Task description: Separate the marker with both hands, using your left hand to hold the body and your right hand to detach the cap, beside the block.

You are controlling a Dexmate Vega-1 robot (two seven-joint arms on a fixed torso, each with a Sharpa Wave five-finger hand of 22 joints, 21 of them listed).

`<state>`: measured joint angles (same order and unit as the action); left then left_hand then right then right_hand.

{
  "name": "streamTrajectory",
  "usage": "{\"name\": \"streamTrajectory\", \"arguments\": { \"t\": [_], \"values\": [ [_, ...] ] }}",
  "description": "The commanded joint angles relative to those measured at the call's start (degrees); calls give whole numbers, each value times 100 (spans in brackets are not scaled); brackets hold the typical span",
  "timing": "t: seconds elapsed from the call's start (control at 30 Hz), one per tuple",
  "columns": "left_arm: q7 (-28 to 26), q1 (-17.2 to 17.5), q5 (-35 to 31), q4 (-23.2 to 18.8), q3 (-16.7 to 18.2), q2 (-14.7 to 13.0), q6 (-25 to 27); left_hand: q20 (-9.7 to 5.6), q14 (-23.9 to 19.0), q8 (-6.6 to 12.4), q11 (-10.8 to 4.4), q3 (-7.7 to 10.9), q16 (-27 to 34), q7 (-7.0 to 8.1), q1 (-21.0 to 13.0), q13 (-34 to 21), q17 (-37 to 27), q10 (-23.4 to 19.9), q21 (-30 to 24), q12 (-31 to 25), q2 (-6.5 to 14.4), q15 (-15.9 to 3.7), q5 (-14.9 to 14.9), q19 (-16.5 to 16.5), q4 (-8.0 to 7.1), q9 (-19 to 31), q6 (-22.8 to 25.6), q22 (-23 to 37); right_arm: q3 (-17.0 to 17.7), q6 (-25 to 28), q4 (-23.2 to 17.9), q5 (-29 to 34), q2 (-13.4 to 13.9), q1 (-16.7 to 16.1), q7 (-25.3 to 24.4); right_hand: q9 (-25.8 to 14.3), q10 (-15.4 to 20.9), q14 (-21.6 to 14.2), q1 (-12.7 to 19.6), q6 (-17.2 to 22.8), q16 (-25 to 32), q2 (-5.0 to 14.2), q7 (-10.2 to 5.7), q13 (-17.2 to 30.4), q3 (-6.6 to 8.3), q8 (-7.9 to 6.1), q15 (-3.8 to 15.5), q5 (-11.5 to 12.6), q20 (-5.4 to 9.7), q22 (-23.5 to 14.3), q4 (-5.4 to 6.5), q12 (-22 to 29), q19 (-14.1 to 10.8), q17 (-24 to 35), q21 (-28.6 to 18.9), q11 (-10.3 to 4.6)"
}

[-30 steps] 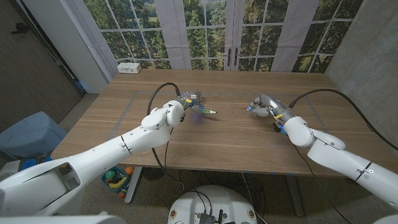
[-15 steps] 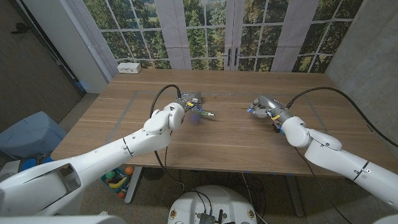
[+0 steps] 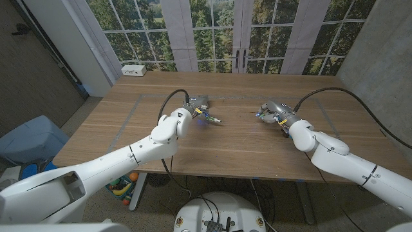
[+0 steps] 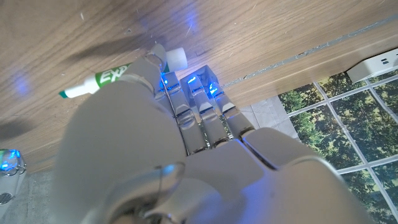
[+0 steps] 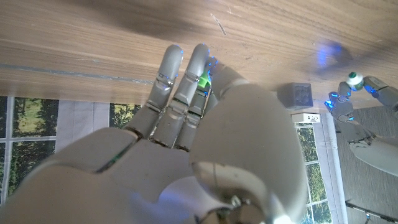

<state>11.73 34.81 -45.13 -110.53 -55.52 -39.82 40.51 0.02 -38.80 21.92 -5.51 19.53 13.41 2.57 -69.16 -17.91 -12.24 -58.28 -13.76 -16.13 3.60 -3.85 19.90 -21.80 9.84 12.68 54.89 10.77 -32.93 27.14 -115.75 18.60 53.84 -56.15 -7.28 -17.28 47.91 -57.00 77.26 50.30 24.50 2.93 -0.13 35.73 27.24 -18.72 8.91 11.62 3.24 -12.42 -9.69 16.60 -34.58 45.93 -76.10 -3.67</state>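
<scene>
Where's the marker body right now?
In the head view, the marker body is left of the table's middle, held in the left hand, just in front of the grey block.

marker body [image 4: 99, 79] partly behind left hand [image 4: 186, 130]; green cap [image 5: 203, 81] mostly behind right fingers [image 5: 186, 81]

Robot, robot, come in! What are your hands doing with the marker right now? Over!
Left hand grips marker body, tip bare. Right hand apart, green cap in its fingers. Block just behind left hand. Nothing in the way.
</scene>
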Motion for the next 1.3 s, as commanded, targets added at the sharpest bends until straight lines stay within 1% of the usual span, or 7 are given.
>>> {"name": "streamTrajectory", "arguments": {
  "t": [0.03,0.37,0.43,0.53,0.67,1.13,1.3],
  "values": [
    [348,25,-520,16,-22,44,-45,13,115,-149,-628,-60,-91,22,-145,-558,24,-324,9,154,221,-943,-44,17,-16,4,-231,26,-344,747,-181,379,11,276,454,16,-182,241,-245,-175,-173,-45,-34,-89,-16,137,443,33,747,168,127,-202,276,-51,58,3],
    [591,79,-802,-12,66,67,-133,74,427,-535,-637,-296,-237,135,369,-355,107,291,58,451,107,-831,-204,142,-157,-63,-703,25,-409,912,-267,490,21,275,407,77,-604,887,-1162,-622,-555,0,-172,-299,-284,486,240,44,425,304,364,-539,643,-439,473,-53],
    [644,87,-855,-18,84,73,-146,81,479,-584,-638,-332,-251,124,443,-322,113,415,66,495,77,-828,-231,162,-165,-74,-744,25,-397,928,-291,436,36,285,478,106,-810,1151,-1342,-800,-609,-19,-185,-344,-358,589,192,53,101,298,368,-589,767,-448,592,-40],
    [713,101,-919,-20,112,83,-177,108,601,-740,-651,-412,-269,150,645,-223,123,737,86,568,30,-822,-313,222,-187,-101,-903,26,-412,970,-302,420,39,314,532,142,-1180,1564,-1558,-1015,-654,-49,-213,-403,-488,685,109,50,-170,300,361,-640,801,-405,722,-35],
    [801,108,-1030,-3,138,116,-189,129,702,-851,-628,-520,-267,195,845,-126,125,1046,101,605,-54,-801,-410,268,-202,-118,-990,28,-372,909,-296,354,41,290,471,180,-1481,1959,-1870,-1304,-671,-72,-229,-465,-659,758,11,14,-357,303,416,-629,948,-337,919,32],
    [495,338,-1247,-14,391,207,-279,216,1454,-1181,-260,-789,-299,363,1477,320,140,2732,138,639,-203,-549,-748,466,-218,-145,-1913,37,-235,712,-229,211,-2,147,108,289,-2452,3094,-2531,-2163,-825,-121,-249,-638,-1043,824,-355,-88,-714,294,468,-645,1648,-229,1564,157],
    [92,518,-1031,-28,605,217,-405,241,1691,-1219,-125,-877,-285,365,1831,470,138,3249,133,608,-201,-431,-827,514,-290,-168,-2534,43,-124,604,-213,18,11,101,89,339,-2750,3429,-2816,-2679,-894,-81,-261,-711,-1165,851,-434,-85,-608,289,515,-620,1917,-257,1838,172]
  ]
}}
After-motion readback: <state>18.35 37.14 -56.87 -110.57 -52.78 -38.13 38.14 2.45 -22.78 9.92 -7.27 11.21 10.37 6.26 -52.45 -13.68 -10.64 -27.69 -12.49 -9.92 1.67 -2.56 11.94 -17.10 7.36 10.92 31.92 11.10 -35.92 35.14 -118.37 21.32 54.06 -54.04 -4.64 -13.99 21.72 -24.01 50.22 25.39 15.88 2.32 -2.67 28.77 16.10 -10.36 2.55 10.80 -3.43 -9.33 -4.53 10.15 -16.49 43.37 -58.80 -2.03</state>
